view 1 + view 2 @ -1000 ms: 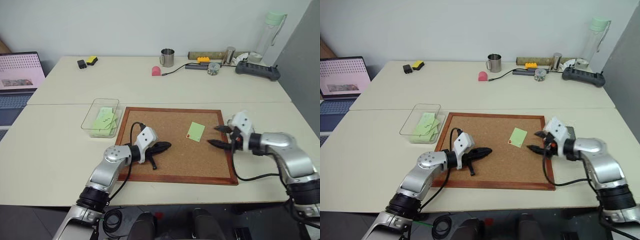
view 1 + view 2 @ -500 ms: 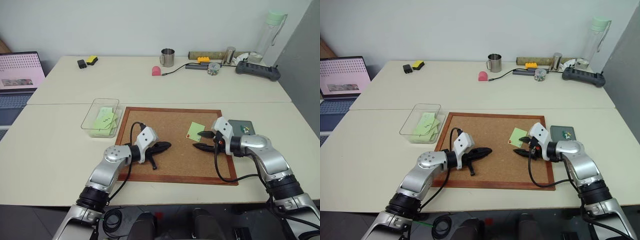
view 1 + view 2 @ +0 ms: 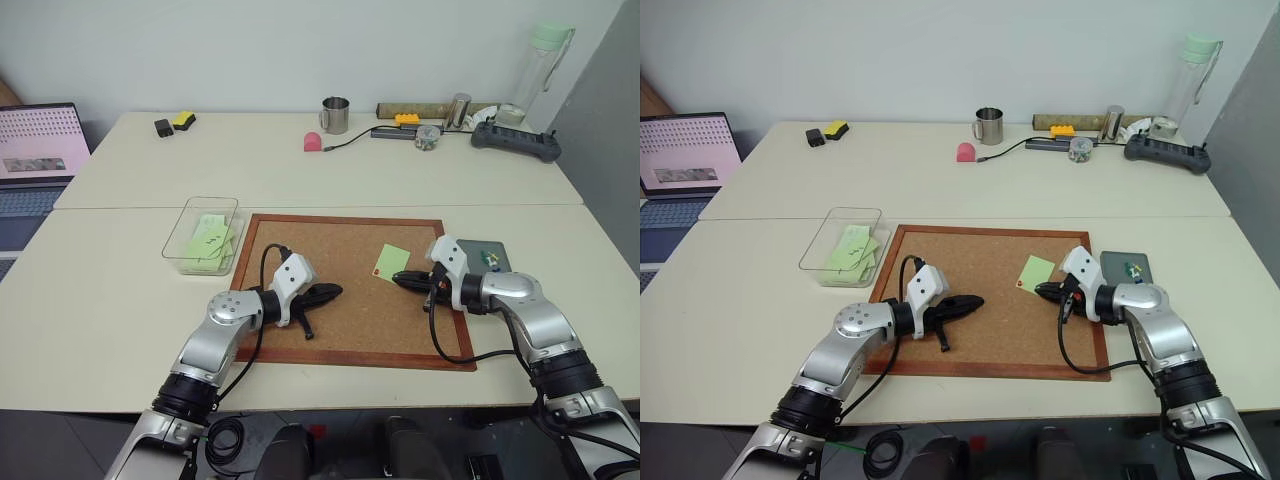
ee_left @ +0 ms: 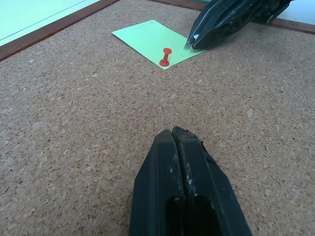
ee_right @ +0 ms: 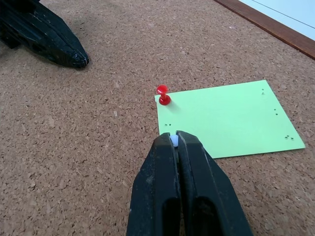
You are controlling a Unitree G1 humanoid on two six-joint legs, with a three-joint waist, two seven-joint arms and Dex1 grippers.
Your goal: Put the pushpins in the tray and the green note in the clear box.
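The green note (image 3: 392, 262) lies on the cork board (image 3: 330, 330), pinned at one corner by a red pushpin (image 5: 163, 95). My right gripper (image 5: 175, 140) is shut, its tips resting on the note's edge a little way from the pin; whether it pinches the paper I cannot tell. To its right the dark-grey tray (image 3: 495, 248) sits off the board with a green pushpin (image 3: 1131, 267) in it. My left gripper (image 4: 175, 133) is shut and empty, low over the middle of the board and pointing at the note. The clear box (image 3: 186, 226) stands left of the board with green papers inside.
An open laptop (image 3: 38, 142) sits at the far left. Along the back of the table are a metal cup (image 3: 334, 115), a pink object (image 3: 312, 142), a cable, a power strip (image 3: 515, 141) and a bottle (image 3: 540, 70).
My right gripper moved left from over the tray onto the cork board, reached the note's edge and shut. The tray came into sight. The left gripper stayed still.
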